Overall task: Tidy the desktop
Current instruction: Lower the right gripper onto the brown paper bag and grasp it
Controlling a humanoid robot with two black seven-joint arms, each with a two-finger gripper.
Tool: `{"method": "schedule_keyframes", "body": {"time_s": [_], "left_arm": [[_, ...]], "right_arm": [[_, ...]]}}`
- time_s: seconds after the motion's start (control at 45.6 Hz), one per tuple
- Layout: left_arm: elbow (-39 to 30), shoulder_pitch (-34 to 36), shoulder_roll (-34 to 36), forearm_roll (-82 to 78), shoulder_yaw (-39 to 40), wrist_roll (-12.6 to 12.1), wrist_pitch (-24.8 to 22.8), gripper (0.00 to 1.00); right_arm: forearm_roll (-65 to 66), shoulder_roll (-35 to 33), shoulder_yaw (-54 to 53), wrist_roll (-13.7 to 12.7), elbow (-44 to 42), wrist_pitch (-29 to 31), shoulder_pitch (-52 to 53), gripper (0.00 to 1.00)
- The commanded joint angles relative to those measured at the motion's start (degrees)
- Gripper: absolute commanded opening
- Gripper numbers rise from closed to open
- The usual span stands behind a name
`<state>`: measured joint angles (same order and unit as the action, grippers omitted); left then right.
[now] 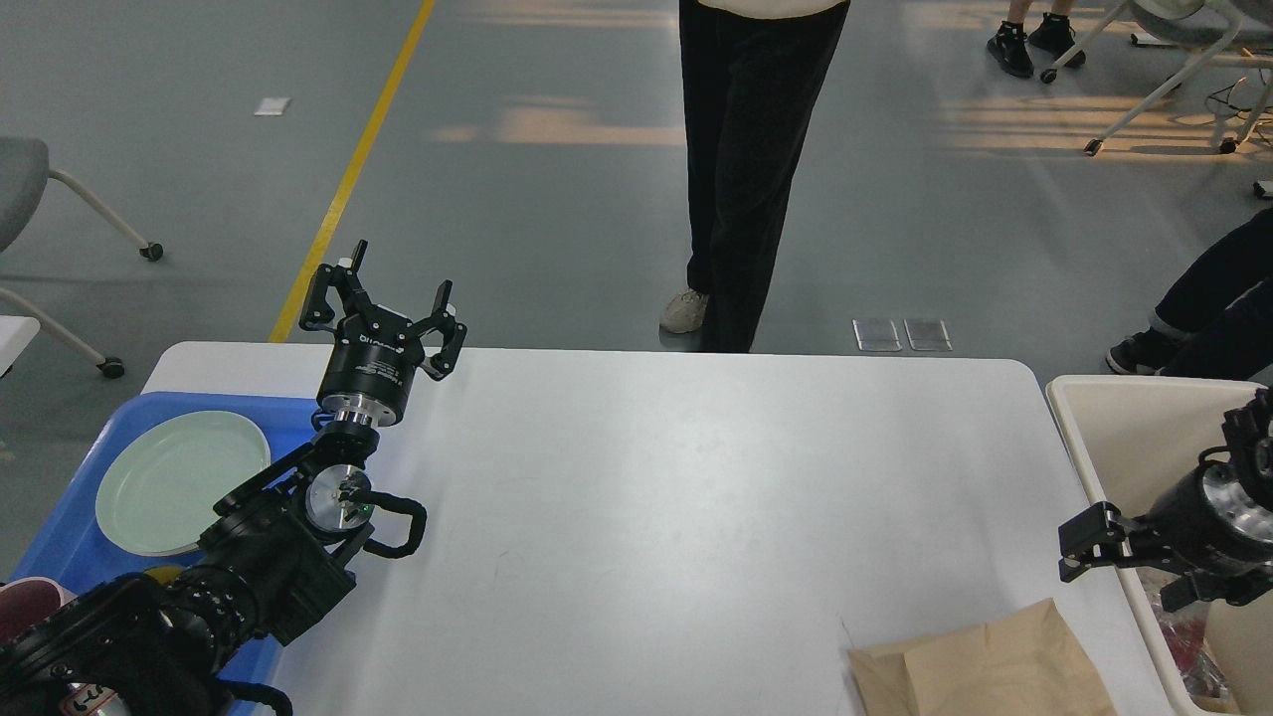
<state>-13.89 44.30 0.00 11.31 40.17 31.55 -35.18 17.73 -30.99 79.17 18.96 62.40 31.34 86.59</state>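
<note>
The white desktop (696, 497) fills the middle of the head view. A crumpled brown paper bag (985, 666) lies on it at the near right corner. My left gripper (383, 298) is open and empty, raised over the far left part of the desktop beside the blue tray (60, 557). My right gripper (1129, 569) is open and empty, hovering at the desktop's right edge over the rim of the cream-white bin (1104, 428), just above and right of the paper bag.
The blue tray holds a pale green plate (182, 482); a pink cup (25, 607) sits at its near end. The bin holds clear plastic waste (1183, 636). A person in black trousers (746, 169) stands at the far edge. Wheeled chairs stand at the left.
</note>
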Motion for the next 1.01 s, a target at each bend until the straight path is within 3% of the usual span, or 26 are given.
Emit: {"method": "schedule_keyframes", "body": {"time_s": [0.0, 0.789, 0.899, 0.943, 0.986], "left_arm": [[0.0, 0.0, 0.0, 0.0, 0.0, 0.0, -0.1, 0.96], [0.0, 0.0, 0.0, 0.0, 0.0, 0.0, 0.0, 0.96], [0.0, 0.0, 0.0, 0.0, 0.0, 0.0, 0.0, 0.96], [0.0, 0.0, 0.0, 0.0, 0.0, 0.0, 0.0, 0.96], [0.0, 0.0, 0.0, 0.0, 0.0, 0.0, 0.0, 0.96]], "right_arm": [[-1.8, 0.3, -0.9, 0.0, 0.0, -0.3, -1.7, 0.99], [-6.7, 2.4, -5.3, 0.1, -0.5, -4.4, -8.3, 0.96], [-6.8, 2.1, -6.0, 0.1, -0.5, -4.4, -8.2, 0.87], [-7.8, 2.0, -6.2, 0.1, -0.5, -4.4, -8.3, 0.75], [-8.4, 2.0, -6.2, 0.1, -0.5, -4.3, -8.3, 0.71]]}}
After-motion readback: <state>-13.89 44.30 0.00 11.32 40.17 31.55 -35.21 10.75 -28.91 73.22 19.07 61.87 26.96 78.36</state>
